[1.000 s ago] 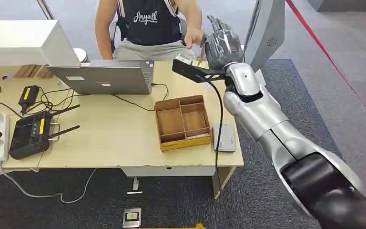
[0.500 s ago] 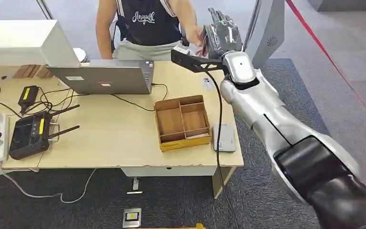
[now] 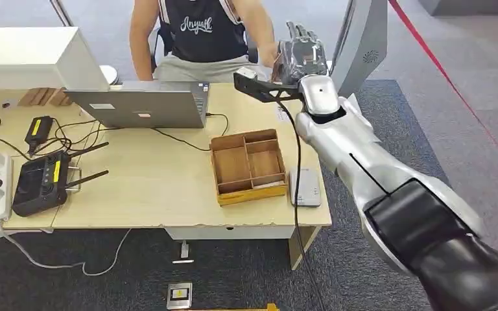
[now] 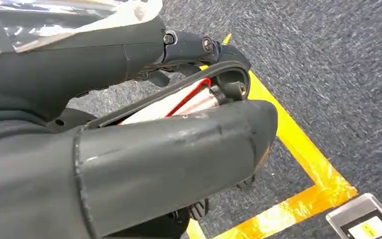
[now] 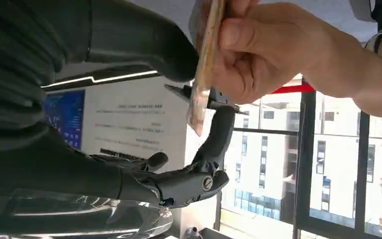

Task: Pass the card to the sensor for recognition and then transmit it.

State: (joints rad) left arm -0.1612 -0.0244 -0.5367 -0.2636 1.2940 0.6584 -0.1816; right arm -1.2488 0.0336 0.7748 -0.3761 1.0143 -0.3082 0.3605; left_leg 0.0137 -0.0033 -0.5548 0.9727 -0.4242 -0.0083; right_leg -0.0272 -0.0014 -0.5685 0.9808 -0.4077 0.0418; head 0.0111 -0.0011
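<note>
Beyond the far edge of the desk (image 3: 155, 175), up at chest height of the seated person (image 3: 201, 32): card (image 5: 203, 64), seen edge-on in the right wrist view, between opened thumb and dark fingers (image 5: 219, 129) of the right robot hand (image 5: 144, 124), and pinched from the other side by the person's hand (image 5: 263, 55). Judged as the handover, the last step, with only the person holding the card. Next move by that reading: drawing the arm back without snagging the card. In the head view, right robot hand (image 3: 300, 55) raised with its back to the camera, card itself too small to make out, but wooden tray (image 3: 248, 165) and flat grey box (image 3: 305, 186), likely the sensor, lying nearer the camera on the desk. Left robot hand (image 4: 169, 149) hanging over carpet, open.
</note>
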